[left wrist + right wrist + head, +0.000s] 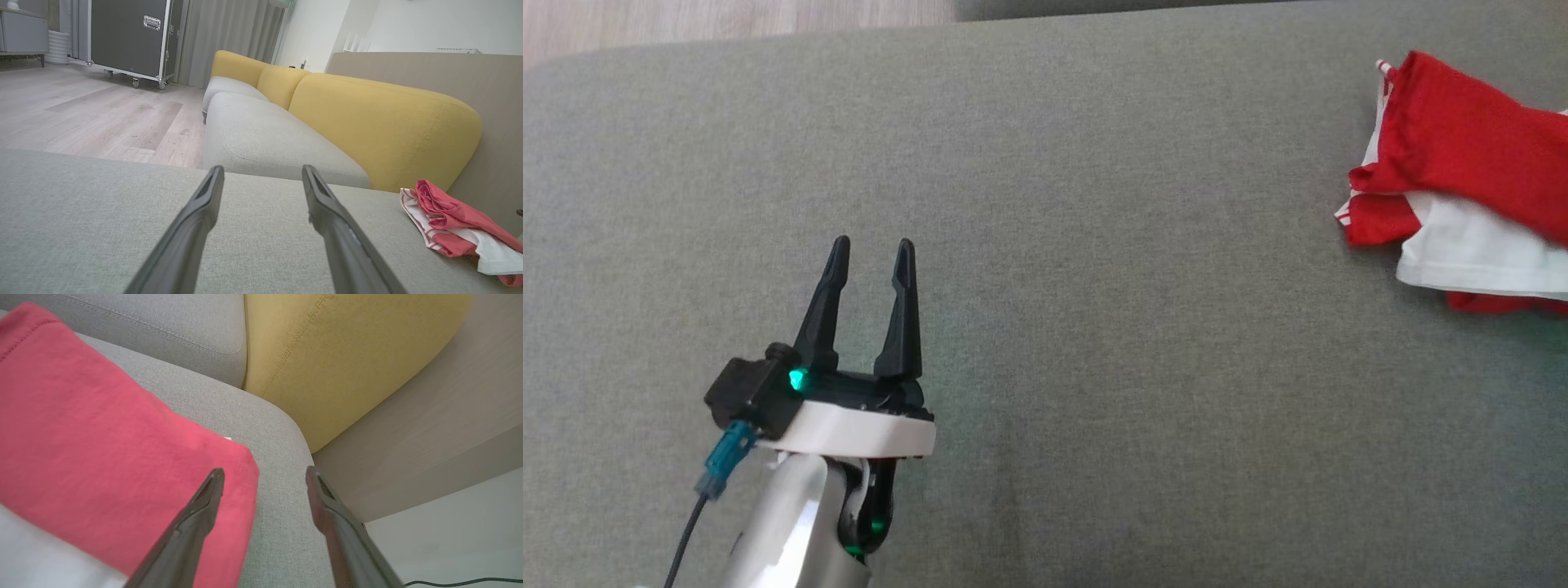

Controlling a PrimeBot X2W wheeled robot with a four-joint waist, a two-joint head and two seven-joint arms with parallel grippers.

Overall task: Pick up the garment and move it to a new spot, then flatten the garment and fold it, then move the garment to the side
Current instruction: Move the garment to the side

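The grey seat cushion [1045,163] spans the head view. The garment [1462,147], a red-and-white bundle, lies at its far right, toward 2 o'clock from the left gripper [872,245] and well apart from it. Those jaws stand open and empty. The right gripper [265,471] is much nearer, its jaws also open and empty, with one finger over the red edge and cloth spreading toward 10 o'clock. The garment is cut off by the picture's edge, so its long axis is unclear.

place: home, living rm | sofa [286,134] w/ grey seat + yellow back | wood floor [102,114] | long grey curtains [229,41] | big dark box on wheels [126,36] | soft grey cushion [1045,327] up front
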